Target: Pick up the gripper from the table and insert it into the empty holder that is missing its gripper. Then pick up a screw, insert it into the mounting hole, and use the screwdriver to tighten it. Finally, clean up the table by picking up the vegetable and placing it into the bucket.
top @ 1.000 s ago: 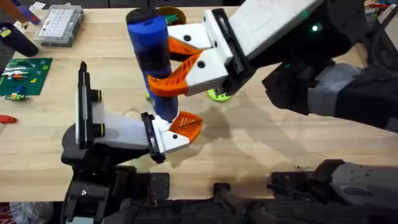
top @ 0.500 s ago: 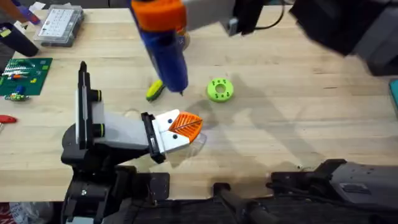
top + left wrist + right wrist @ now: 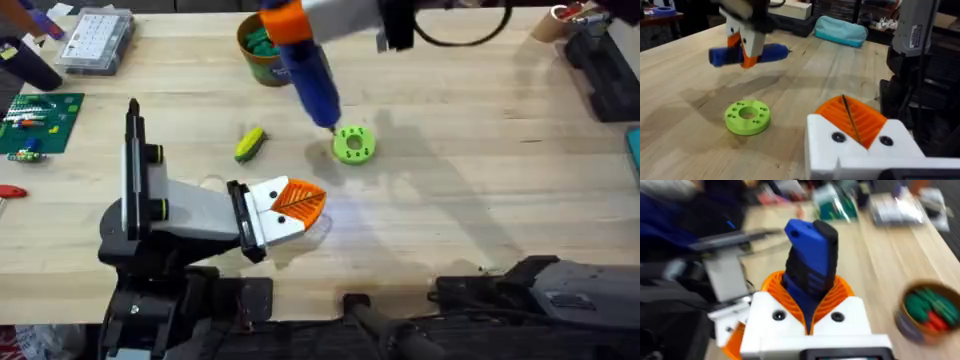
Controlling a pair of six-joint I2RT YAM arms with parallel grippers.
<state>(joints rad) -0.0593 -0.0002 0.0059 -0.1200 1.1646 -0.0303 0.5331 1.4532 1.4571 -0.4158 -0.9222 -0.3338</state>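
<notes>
Right gripper [image 3: 283, 22]: white with orange ribbed pads, pinching the blue pen-shaped powered screwdriver [image 3: 312, 78].
Screwdriver axis: nearly level, metal tip high above the table, away from the lime-green round disc with holes [image 3: 353, 144].
Vegetable: small yellow corn-like toy with green end [image 3: 249, 144], lying on the table, left of the tip.
Left gripper [image 3: 856, 131]: pads pressed together, empty.
</notes>
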